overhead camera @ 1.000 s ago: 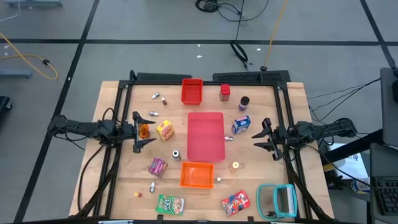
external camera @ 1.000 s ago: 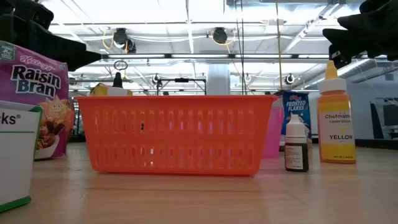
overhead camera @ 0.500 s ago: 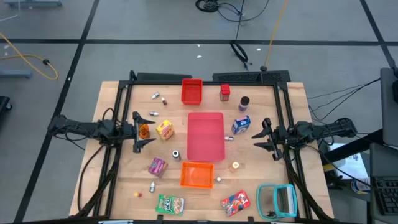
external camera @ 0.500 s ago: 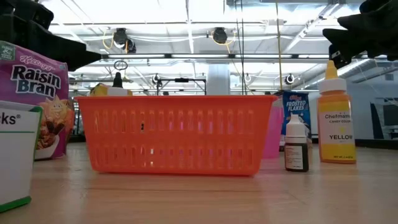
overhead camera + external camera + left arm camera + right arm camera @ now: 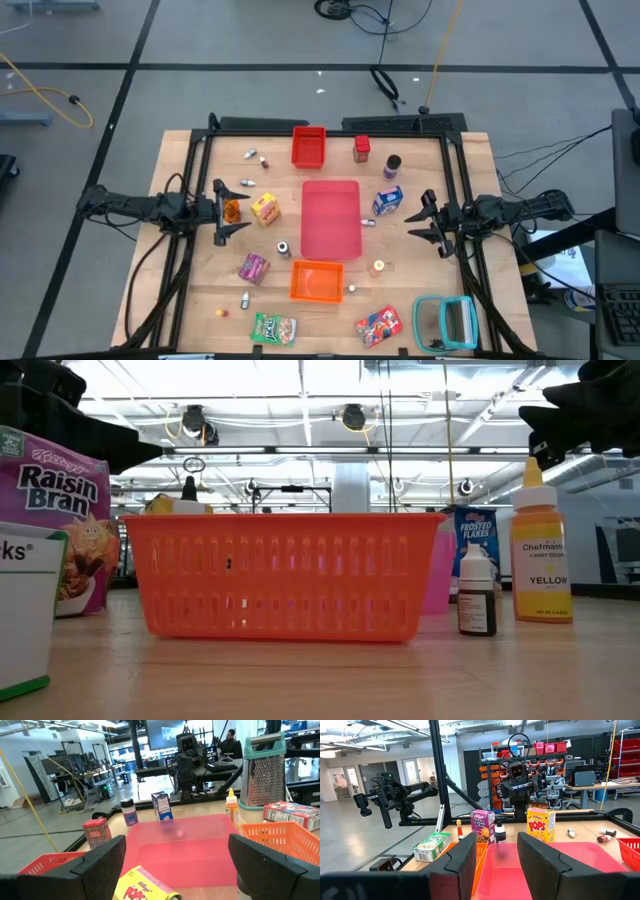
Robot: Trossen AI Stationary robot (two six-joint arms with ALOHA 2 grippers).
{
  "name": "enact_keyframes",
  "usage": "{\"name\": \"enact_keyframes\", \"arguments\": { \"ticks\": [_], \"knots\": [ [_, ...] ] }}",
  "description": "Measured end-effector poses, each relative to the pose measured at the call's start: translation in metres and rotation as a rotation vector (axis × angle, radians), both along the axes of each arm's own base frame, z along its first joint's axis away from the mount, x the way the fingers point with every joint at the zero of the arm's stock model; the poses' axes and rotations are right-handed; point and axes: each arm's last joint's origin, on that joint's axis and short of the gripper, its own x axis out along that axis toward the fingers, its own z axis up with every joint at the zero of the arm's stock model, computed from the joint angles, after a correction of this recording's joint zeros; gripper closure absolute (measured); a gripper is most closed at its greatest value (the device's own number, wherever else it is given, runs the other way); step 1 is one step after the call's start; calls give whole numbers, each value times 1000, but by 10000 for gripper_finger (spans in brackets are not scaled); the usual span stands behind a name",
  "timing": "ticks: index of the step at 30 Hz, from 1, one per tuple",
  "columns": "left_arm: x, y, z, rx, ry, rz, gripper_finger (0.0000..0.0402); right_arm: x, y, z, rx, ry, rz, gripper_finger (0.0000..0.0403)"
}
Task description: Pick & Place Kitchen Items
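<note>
No change from the earlier frame. Left gripper (image 5: 224,212), fingers spread wide and empty, left of the red tray (image 5: 331,218); right gripper (image 5: 424,220), fingers partly apart and empty, right of it. Kitchen items ring the tray on the worktop (image 5: 190,290): yellow carton (image 5: 264,208) just left, blue carton (image 5: 387,200) just right.

Table (image 5: 190,300): light wood, matt, visible grain. Orange basket (image 5: 283,573): slotted plastic, slight sheen. Red tray, at the table's centre: smooth, semi-glossy. Raisin Bran carton (image 5: 52,510) and Pops carton (image 5: 541,824): printed card, satin. Yellow bottle (image 5: 540,550): glossy plastic. Grater (image 5: 263,770): perforated bright metal, teal plastic frame. Snack box (image 5: 378,324), 5 o'clock: printed card.
</note>
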Motion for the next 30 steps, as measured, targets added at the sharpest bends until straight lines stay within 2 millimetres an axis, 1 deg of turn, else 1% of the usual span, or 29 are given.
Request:
{"name": "enact_keyframes", "arguments": {
  "ticks": [20, 22, 26, 30],
  "knots": [
    [0, 0, 0, 0, 0, 0, 50, 0, 0, 0, -9, 1, -11, 268],
    [0, 0, 0, 0, 0, 0, 50, 0, -2, 0, -17, 2, -61, 268],
    [0, 0, 0, 0, -1, 11, 50, 1, -7, -1, -30, 14, -252, 264],
    [0, 1, 0, -1, -1, 25, 50, 2, -9, -3, -64, 39, -316, 245]
  ]
}}
